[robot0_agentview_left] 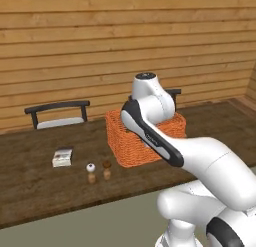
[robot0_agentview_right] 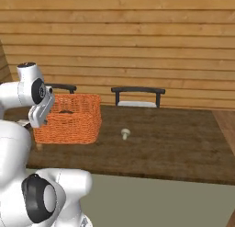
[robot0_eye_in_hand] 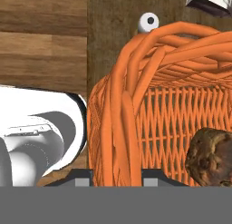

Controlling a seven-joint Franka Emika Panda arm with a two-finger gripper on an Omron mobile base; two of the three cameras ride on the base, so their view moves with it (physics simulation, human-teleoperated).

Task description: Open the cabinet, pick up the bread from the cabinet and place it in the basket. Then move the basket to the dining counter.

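Note:
The orange woven basket is at the dining counter, around the middle of its depth, partly hidden behind my arm. My gripper is shut on the basket's rim, one dark fingertip on each side of the thick orange weave. The bread, a brown knobbly lump, lies inside the basket close to the gripped wall. I cannot tell whether the basket's underside touches the counter top.
Two small shakers and a white box stand left of the basket. A pale mushroom sits mid-counter. Dark chairs stand behind the counter, against a wooden plank wall.

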